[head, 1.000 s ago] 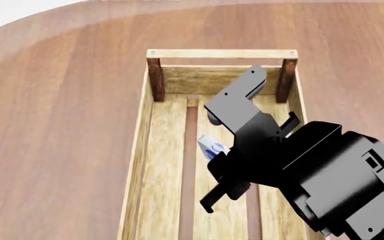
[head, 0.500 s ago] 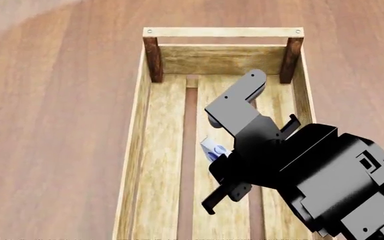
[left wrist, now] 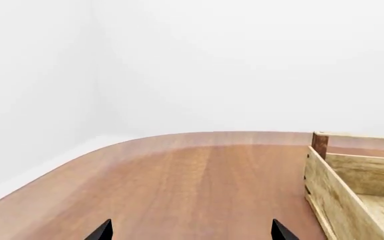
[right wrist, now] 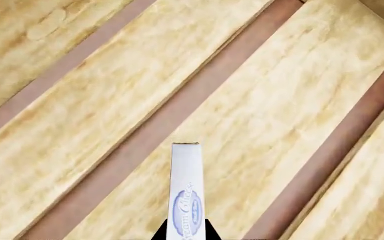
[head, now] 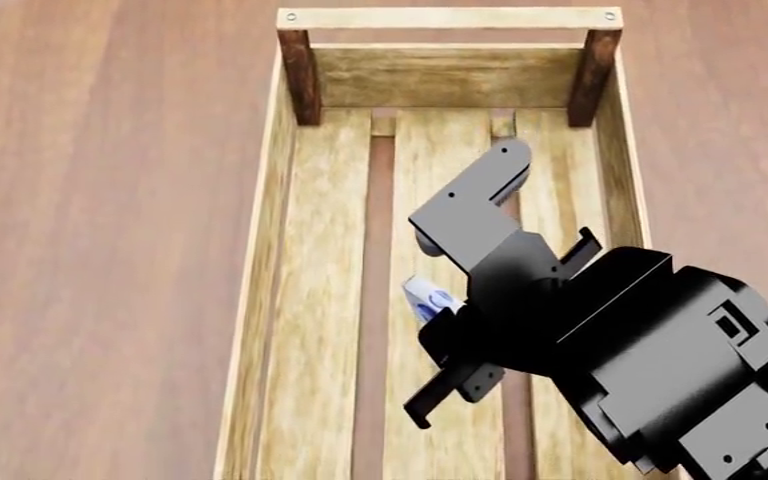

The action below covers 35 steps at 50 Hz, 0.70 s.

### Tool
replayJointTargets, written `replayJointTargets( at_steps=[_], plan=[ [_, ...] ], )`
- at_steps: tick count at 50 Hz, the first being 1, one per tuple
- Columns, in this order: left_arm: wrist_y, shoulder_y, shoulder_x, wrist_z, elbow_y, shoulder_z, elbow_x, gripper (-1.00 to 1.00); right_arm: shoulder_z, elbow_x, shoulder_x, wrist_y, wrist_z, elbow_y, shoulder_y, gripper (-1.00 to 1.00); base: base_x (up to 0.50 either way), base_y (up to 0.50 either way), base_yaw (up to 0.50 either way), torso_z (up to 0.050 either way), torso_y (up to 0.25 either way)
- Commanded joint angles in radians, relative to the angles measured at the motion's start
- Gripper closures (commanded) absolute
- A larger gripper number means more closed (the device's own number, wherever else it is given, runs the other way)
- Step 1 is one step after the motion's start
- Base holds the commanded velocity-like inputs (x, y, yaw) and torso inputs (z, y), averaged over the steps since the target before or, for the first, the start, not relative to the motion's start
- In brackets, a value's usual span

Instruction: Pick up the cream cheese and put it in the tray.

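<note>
The cream cheese (right wrist: 186,190), a small white and light-blue box with a blue oval logo, is clamped edge-on between the fingers of my right gripper (right wrist: 185,235). In the head view the box (head: 424,297) peeks out beside my right gripper (head: 440,325), which hangs over the slatted floor of the tray (head: 320,300), near its middle. The tray is a long pale wooden crate with brown corner posts and a top rail. My left gripper (left wrist: 190,231) is open and empty, low over the table beside the tray's wall (left wrist: 329,192).
The brown wooden table (head: 104,220) surrounds the tray on all sides. The tray's far end rail (head: 448,18) and two brown posts stand ahead of my right arm. A white wall lies beyond the table's curved edge (left wrist: 145,140).
The head view has shifted, so the tray now sits higher and nearer in the picture. My right gripper still holds the cream cheese, now further in from the tray's far end.
</note>
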Motion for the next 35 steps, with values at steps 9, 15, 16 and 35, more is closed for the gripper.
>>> replayJointTargets(
  at_steps=[9, 15, 16, 35],
  plan=[
    [0.004, -0.001, -0.002, -0.002, -0.002, 0.003, 0.000, -1.00, -0.008, -0.014, -0.002, -0.007, -0.003, 0.009, 0.007, 1.00, 0.00, 0.00, 0.00, 0.000, -0.090],
    [0.008, -0.002, -0.002, -0.001, -0.006, 0.003, -0.001, -1.00, -0.014, -0.018, -0.005, -0.009, -0.003, 0.017, 0.007, 1.00, 0.00, 0.00, 0.00, 0.000, -0.090],
    [0.008, -0.002, -0.002, -0.001, -0.006, 0.003, -0.001, -1.00, -0.014, -0.018, -0.005, -0.009, -0.003, 0.017, 0.007, 1.00, 0.00, 0.00, 0.00, 0.000, -0.090],
    [0.095, 0.005, -0.005, 0.029, -0.034, 0.013, -0.006, -1.00, -0.052, -0.074, -0.003, -0.012, 0.057, -0.023, 0.012, -1.00, 0.00, 0.00, 0.00, 0.000, -0.019]
  ],
)
